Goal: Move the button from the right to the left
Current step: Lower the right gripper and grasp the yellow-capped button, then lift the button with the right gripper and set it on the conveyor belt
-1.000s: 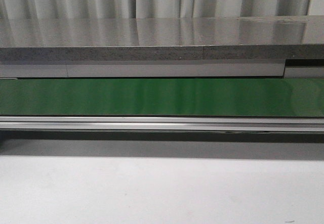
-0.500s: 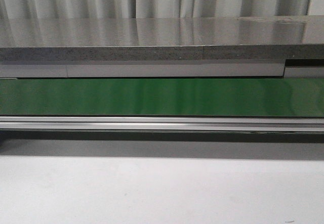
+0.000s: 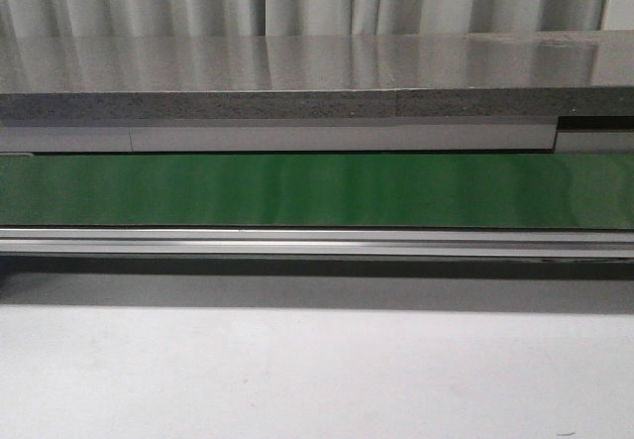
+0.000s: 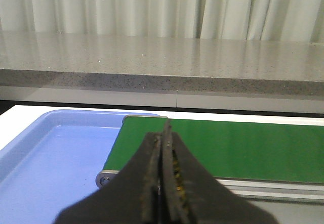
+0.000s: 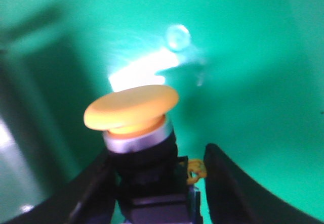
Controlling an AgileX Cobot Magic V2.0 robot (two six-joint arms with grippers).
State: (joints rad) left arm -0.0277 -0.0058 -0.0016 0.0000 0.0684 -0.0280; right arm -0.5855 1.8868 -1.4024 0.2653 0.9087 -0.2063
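The button (image 5: 135,148) shows only in the right wrist view: a round yellow cap over a silver ring and a black boxy body, seen close and a little blurred. It sits between the 2 dark fingers (image 5: 230,183) of the right gripper (image 5: 154,183), above the shiny green belt (image 5: 243,57), which fills the background with a bright glare patch behind the cap. One finger lies against the black body; on the other side a narrow gap with a small orange part shows between body and finger, so I cannot tell whether the jaws are clamped on it or merely around it. Whether the button's base rests on the belt is hidden.

In the left wrist view the left gripper (image 4: 163,183) has its 2 black fingers pressed flat together, closed on nothing. Beyond it the end of the green belt (image 4: 228,148) meets a light blue tray (image 4: 55,153), the belt's end roller just beside the tray's rim. A grey stone counter (image 4: 162,64) runs behind, with pale curtains (image 4: 152,6) above.

The front view shows the belt (image 3: 317,189) running across, a metal rail (image 3: 317,241) along its near edge, the white table (image 3: 317,370) in front, and the counter (image 3: 317,72) behind. No arm, gripper or button appears there.
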